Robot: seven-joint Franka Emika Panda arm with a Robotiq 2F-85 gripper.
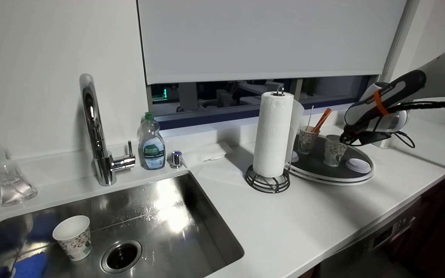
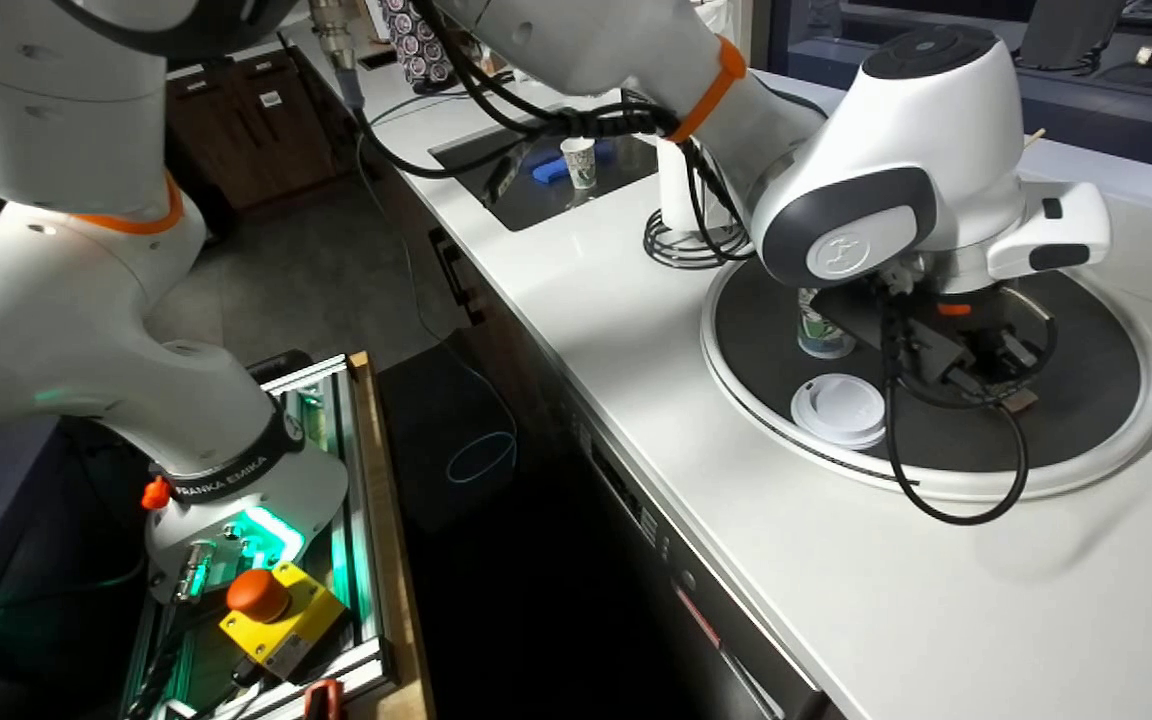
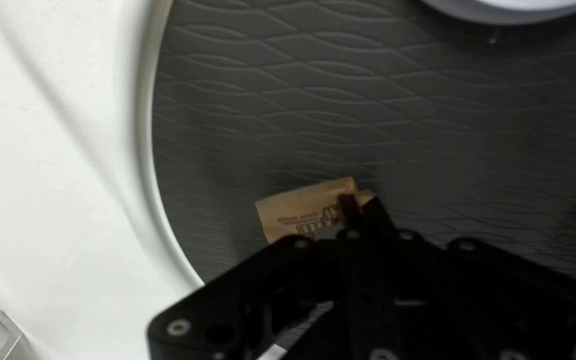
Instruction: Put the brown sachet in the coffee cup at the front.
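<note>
Fingertips (image 3: 350, 209) of the black gripper (image 3: 364, 206) stand together in the wrist view, clamped on one end of the brown sachet (image 3: 293, 210), its printed face showing. The sachet is over the dark top of the round tray (image 2: 1086, 390); whether it touches, I cannot tell. Stacked white lids (image 2: 839, 405) lie on the tray near the gripper. A patterned paper cup (image 1: 333, 152) stands upright just past them, apart from the sachet. Near it, a second cup (image 1: 306, 142) holds a pale stirrer (image 1: 309, 117) and orange sticks (image 1: 323, 120). Beyond, a paper towel roll (image 1: 272, 135) stands on a wire base (image 1: 267, 190) near the tray. Farther off lies the steel sink (image 1: 168, 251), where a third cup (image 1: 76, 243) stands near a blue sponge (image 1: 31, 266).
</note>
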